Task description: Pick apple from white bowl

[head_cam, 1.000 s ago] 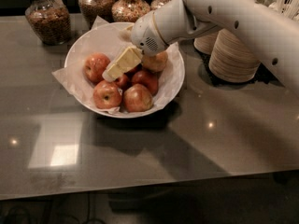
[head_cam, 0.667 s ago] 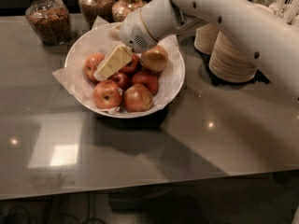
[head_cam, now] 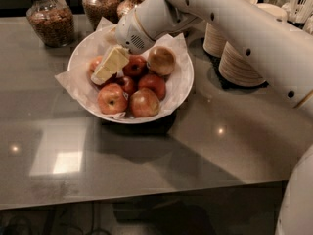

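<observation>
Apple [head_cam: 94, 66] in question sat at the left side of the white bowl [head_cam: 188, 78]. It was a round red-orange fruit with pale streaks, lying on the crinkled paper liner [head_cam: 66, 80] and touching the dark-red apples [head_cam: 135, 65] beside it. Most of it was hidden under the tool [head_cam: 103, 71], which hung directly over it, angled down and to the left. The tool seemed to be touching the skin or just above it, though that contact was hard to judge from this view. Whether the tool was apart, together or clamped on the fruit could not be told, since only one pale side of it showed.

An apple like this would likely be firm, fairly heavy for its size and smooth enough to slip. The sound place to take hold would be across its widest part, on opposite cheeks, not near the stem or the rounded top. Squeezed off-centre, it could roll into its neighbours or skid on the paper.

More red-orange front apples [head_cam: 112, 99] lay nearer the camera, and a paler tan-yellow apple [head_cam: 161, 60] lay at the back right. The white arm [head_cam: 244, 31] reached in from the right. The bowl stood on a grey counter [head_cam: 146, 170], with glass jars [head_cam: 50, 19] behind it and stacked paper bowls [head_cam: 242, 65] to the right.
</observation>
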Controlling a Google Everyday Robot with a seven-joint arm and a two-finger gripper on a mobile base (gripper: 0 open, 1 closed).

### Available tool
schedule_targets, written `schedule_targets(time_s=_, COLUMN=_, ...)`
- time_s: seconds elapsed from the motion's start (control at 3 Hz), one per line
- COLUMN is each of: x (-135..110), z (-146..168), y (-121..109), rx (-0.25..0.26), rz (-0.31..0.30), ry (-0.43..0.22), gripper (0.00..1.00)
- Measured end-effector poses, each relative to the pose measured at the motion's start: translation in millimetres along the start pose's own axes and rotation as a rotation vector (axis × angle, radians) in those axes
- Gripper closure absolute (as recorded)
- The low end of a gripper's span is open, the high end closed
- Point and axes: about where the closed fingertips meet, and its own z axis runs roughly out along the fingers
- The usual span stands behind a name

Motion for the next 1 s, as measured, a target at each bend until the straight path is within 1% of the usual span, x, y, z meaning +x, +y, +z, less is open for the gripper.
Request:
schedule_targets(time_s=0.33, x=2.0, z=1.8, y=0.8, rx=-0.004, rz=0.01, ry=0.002, gripper=0.21)
schedule_targets(time_s=1.0, x=7.8, z=8.2, y=6.2, rx=-0.008, rz=0.042, ry=0.004, gripper=0.22)
